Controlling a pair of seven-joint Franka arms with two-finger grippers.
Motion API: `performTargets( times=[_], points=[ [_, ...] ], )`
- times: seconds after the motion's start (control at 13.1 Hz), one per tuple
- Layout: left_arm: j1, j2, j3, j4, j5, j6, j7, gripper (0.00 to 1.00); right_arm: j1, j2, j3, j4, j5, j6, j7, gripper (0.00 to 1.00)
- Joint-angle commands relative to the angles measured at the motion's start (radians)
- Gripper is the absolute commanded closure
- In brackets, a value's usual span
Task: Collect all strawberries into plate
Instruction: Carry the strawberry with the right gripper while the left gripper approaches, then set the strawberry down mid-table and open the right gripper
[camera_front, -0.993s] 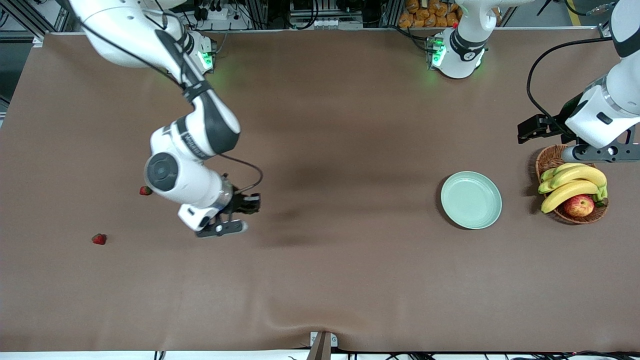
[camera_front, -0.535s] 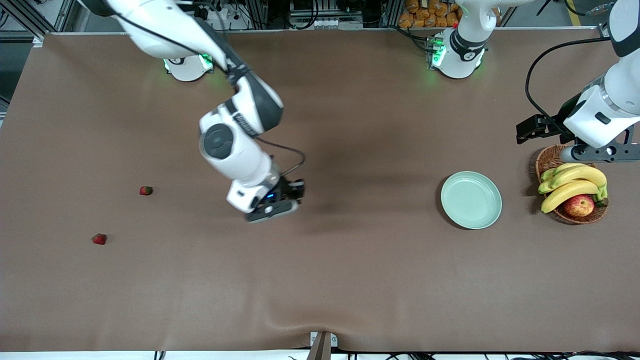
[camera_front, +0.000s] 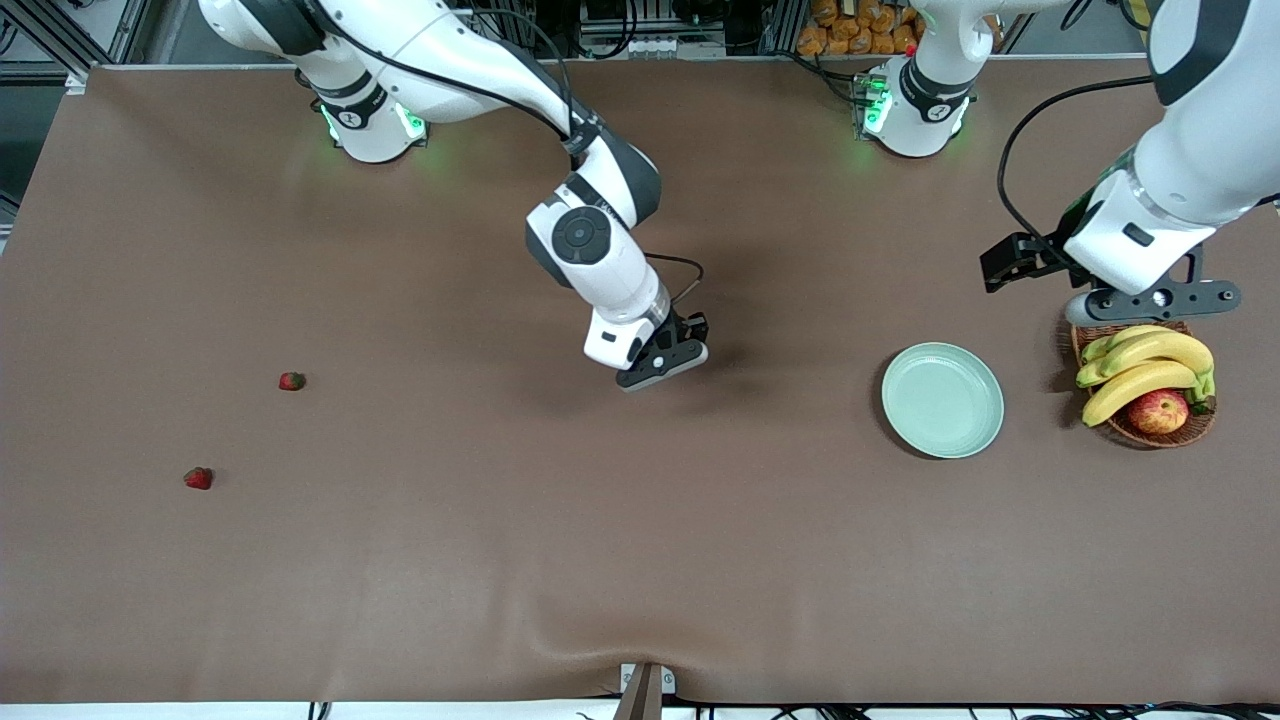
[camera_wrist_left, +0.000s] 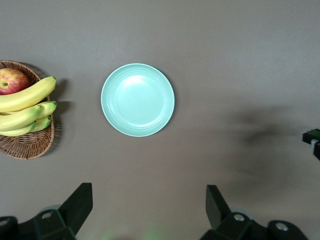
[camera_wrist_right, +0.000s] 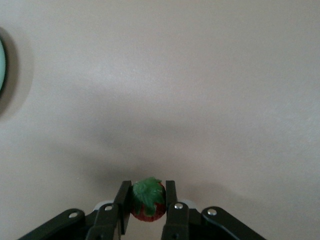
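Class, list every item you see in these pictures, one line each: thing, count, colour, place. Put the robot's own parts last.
strawberries: three, red with green caps; two lie on the table toward the right arm's end, one farther from the front camera than the other; the third is held in the right gripper
plate: one, pale mint green, empty, on the table beside the basket
basket: one, brown wicker, at the left arm's end
bananas: one bunch, yellow, in the basket
apple: one, red-yellow, in the basket
table: one, brown cover
right gripper: one, black, over mid-table, jaws shut on a strawberry
left gripper: one, black, jaws open, above the basket's edge
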Motion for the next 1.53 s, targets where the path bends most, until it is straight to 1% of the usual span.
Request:
performTargets(
  times=[0.0,0.08,0.15,0.23,0.38,0.46,0.53,0.61,0.69,0.84,0.99,1.07,1.22,1.3,1.45],
  points=[
    [0.004,0.01,-0.008,0.001,-0.014,0.017,-0.021,0.0,0.037,0.045,-0.017,0.022,-0.009,0.06,0.091,0.88],
    [-0.002,0.015,-0.016,-0.004,-0.014,0.026,-0.04,0.0,0.046,0.068,-0.019,0.024,-0.011,0.106,0.108,0.88],
    [-0.01,0.024,-0.018,-0.004,-0.014,0.028,-0.068,0.0,0.06,0.091,-0.035,0.024,-0.011,0.142,0.109,0.88],
    [-0.025,0.031,-0.018,-0.004,-0.009,0.039,-0.088,0.0,0.08,0.111,-0.066,0.029,-0.011,0.167,0.109,0.88],
    [-0.051,0.05,-0.019,-0.013,-0.003,0.066,-0.137,0.0,0.1,0.155,-0.097,0.064,-0.011,0.175,0.109,0.85],
    [-0.071,0.062,-0.019,-0.019,-0.001,0.083,-0.172,0.0,0.105,0.167,-0.103,0.067,-0.013,0.177,0.109,0.81],
    [-0.082,0.079,-0.019,-0.019,0.002,0.091,-0.203,0.0,0.108,0.169,-0.107,0.067,-0.013,0.177,0.109,0.74],
    [-0.088,0.096,-0.019,-0.019,0.002,0.103,-0.223,0.0,0.108,0.169,-0.107,0.067,-0.014,0.177,0.109,0.46],
    [-0.103,0.116,-0.019,-0.021,0.002,0.121,-0.243,0.0,0.108,0.166,-0.107,0.067,-0.014,0.175,0.111,0.0],
    [-0.136,0.168,-0.019,-0.014,0.003,0.149,-0.303,0.0,0.099,0.151,-0.109,0.067,-0.013,0.169,0.111,0.0],
    [-0.159,0.205,-0.018,-0.013,0.003,0.187,-0.353,0.0,0.074,0.093,-0.114,0.05,-0.009,0.144,0.108,0.0],
    [-0.162,0.219,-0.019,-0.013,0.003,0.203,-0.364,0.0,0.06,0.059,-0.117,0.041,-0.009,0.096,0.103,0.0],
    [-0.214,0.264,-0.019,-0.011,0.003,0.248,-0.425,0.0,0.021,-0.024,-0.129,0.039,-0.014,-0.054,0.096,0.0],
    [-0.249,0.294,-0.019,-0.011,0.003,0.29,-0.492,0.0,-0.012,-0.061,-0.13,0.039,-0.014,-0.126,0.088,0.0],
    [-0.317,0.35,-0.018,-0.008,0.005,0.371,-0.626,0.0,-0.073,-0.128,-0.131,0.024,-0.014,-0.261,0.003,0.0]
  ],
)
